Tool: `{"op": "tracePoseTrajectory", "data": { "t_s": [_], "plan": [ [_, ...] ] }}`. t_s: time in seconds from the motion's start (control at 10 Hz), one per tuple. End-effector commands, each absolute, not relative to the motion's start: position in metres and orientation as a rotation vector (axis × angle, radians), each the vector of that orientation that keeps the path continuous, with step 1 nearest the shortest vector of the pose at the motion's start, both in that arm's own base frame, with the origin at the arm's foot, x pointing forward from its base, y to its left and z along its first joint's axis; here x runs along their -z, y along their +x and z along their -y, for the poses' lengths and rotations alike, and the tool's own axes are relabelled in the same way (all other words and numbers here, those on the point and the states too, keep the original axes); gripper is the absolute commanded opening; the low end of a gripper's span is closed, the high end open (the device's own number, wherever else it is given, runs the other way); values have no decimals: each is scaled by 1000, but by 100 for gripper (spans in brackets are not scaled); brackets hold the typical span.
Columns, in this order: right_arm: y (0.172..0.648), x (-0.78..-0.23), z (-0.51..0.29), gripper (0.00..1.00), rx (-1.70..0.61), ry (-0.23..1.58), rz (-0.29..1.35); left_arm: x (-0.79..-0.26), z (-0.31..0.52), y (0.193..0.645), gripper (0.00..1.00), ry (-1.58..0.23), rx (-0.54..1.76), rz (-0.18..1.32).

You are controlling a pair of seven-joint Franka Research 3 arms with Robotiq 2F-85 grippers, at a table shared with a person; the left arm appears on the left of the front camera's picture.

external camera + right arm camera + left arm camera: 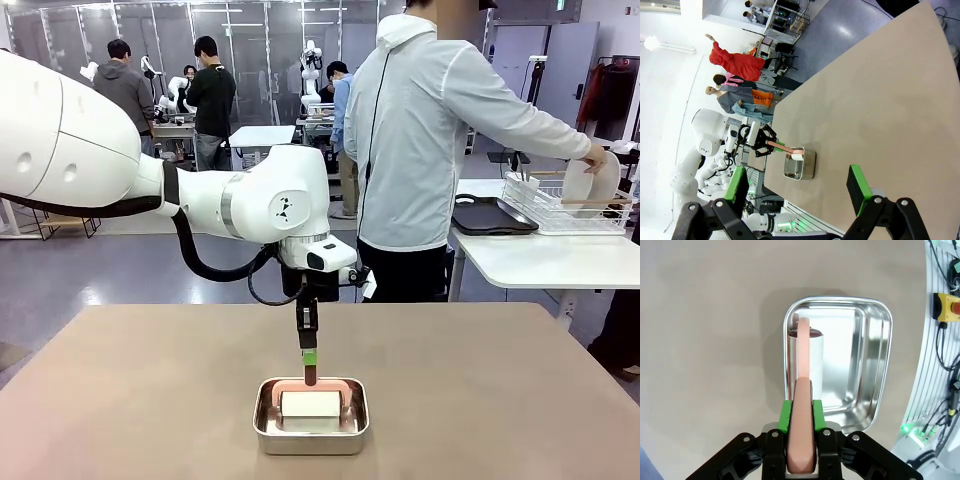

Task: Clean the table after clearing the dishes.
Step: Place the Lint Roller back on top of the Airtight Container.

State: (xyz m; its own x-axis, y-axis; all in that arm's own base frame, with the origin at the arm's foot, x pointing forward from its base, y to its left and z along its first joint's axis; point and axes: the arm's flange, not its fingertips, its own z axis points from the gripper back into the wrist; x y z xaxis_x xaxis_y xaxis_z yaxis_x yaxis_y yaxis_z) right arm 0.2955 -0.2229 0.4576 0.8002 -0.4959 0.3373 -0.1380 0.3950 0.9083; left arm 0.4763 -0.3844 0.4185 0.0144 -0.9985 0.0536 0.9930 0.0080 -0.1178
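The beige-brown table [480,400] carries a small steel pan [262,425] near its front edge. In the pan lies a white cleaning roller [310,403] with an arched pink handle [335,384]. My left gripper [309,365] points straight down over the pan, shut on the top of that pink handle [803,390], green pads on either side. The roller [816,360] rests inside the pan [875,365]. My right gripper [797,192] hovers open and empty, high off the table [880,100]. Of the dishes, one white plate [590,180] is in the person's hand at a rack.
The person stands at the far side, turned to a white side table [540,262] holding a wire dish rack [550,210] and a dark tray [490,215]. In the right wrist view the pan [800,165] and my left gripper [760,142] sit near the table's edge.
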Motion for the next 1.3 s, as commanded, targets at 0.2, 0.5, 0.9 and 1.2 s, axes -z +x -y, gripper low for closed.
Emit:
{"op": "tracePoseTrajectory", "data": {
  "t_s": [0.2,0.5,0.9,1.2],
  "plan": [
    [295,-459,222,100,233,1164,647,-429,376,482,34,-119,1574,-24],
    [295,-459,222,100,233,1164,647,-435,376,481,83,-108,1568,1],
    [295,-459,222,100,233,1164,647,-438,377,481,99,-103,1572,5],
    [295,-459,222,100,233,1164,647,-439,376,480,100,-90,1562,5]
  ]
}}
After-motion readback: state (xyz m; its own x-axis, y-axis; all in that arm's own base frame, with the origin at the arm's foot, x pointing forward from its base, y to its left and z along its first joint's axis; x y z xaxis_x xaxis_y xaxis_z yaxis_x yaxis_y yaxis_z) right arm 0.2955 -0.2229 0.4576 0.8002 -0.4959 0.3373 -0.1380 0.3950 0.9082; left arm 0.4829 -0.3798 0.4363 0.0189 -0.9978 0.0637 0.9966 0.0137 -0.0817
